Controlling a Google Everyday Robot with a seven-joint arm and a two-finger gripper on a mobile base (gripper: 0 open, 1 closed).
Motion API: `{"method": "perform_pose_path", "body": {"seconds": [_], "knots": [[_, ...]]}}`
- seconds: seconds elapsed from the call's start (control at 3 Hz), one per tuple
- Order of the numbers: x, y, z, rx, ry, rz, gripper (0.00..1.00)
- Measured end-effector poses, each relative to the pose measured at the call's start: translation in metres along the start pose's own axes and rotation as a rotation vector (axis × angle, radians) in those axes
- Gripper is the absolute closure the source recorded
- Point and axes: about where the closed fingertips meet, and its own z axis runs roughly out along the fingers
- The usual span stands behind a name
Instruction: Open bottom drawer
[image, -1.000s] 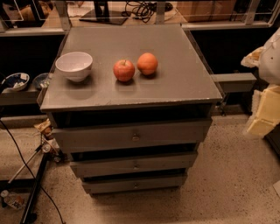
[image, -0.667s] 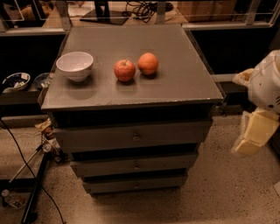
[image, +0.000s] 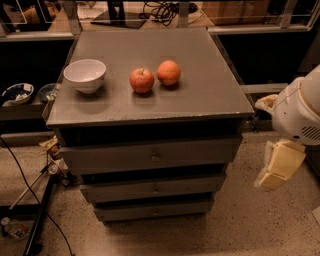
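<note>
Bottom drawer (image: 154, 210) sits lowest in the three-drawer stack under the grey desk (image: 205, 95), just above the speckled floor (image: 240, 230). Its long axis runs left to right across your view, level with the floor. Its flat grey front faces you, toward the camera. A tiny metal knob (image: 154, 211) marks the middle of that front. You see it as the narrowest and thinnest of the three fronts, tucked under the middle drawer (image: 152, 189), which lies beneath the widest top drawer (image: 152, 156). In this dim light the bottom drawer looks pushed fully in, with only a dark strip of shadow above it.

Your tool (image: 276, 167) hangs at the right edge of the view, off the right side of the stack and well apart from it. It is higher than the desk top. It shows as a cream-coloured block below the rounded white arm housing (image: 300, 112), and it tilts down and to the left. The tool is fully open. Nothing shows in its grasp, and it touches neither the drawers nor the desk.

On the desk top you have a white bowl (image: 85, 75) toward the left. A red apple (image: 142, 80) stands near the centre, with an orange (image: 169, 73) just beside it on its right. To the left of the desk, black cables (image: 20, 165) trail across the floor.
</note>
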Motion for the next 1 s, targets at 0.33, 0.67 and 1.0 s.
{"method": "perform_pose_path", "body": {"seconds": [0.33, 0.67, 1.0], "knots": [[-0.001, 0.015, 0.018, -0.059, -0.029, 0.015, 0.0], [-0.004, 0.047, 0.064, -0.139, -0.066, 0.001, 0.0], [-0.002, 0.067, 0.097, -0.194, -0.051, -0.014, 0.0]]}}
